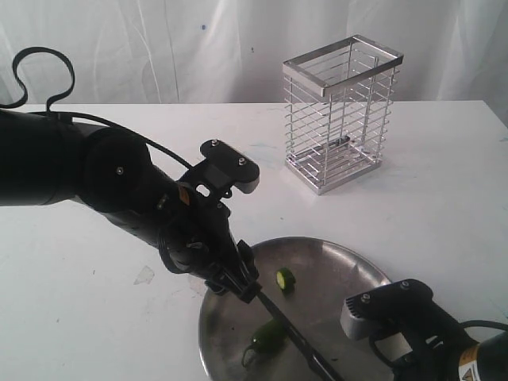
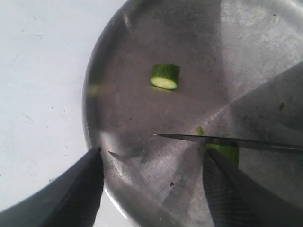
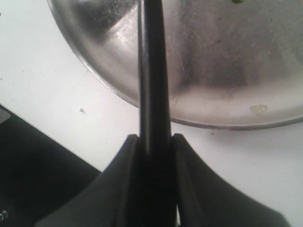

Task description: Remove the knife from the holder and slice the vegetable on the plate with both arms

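Observation:
The steel plate [image 1: 349,270] lies at the front of the table. On it are a cut green slice [image 1: 285,277] and the dark-green vegetable [image 1: 267,333]. The knife [image 1: 294,333] slants over the vegetable, and its blade [image 2: 227,142] is held above the green piece [image 2: 229,152]. My right gripper [image 3: 154,139] is shut on the knife's black handle [image 3: 152,85]. My left gripper [image 2: 153,156] is open over the plate's rim [image 2: 87,118], with one finger [image 2: 227,189] beside the vegetable and touching nothing. The slice [image 2: 165,76] lies apart from it. The chrome wire holder [image 1: 341,111] stands at the back.
The left arm [image 1: 95,171] reaches in over the white table [image 1: 95,302] from the left. The right arm [image 1: 413,325] sits at the bottom right corner. A white curtain hangs behind the table. A small scrap [image 1: 144,275] lies left of the plate.

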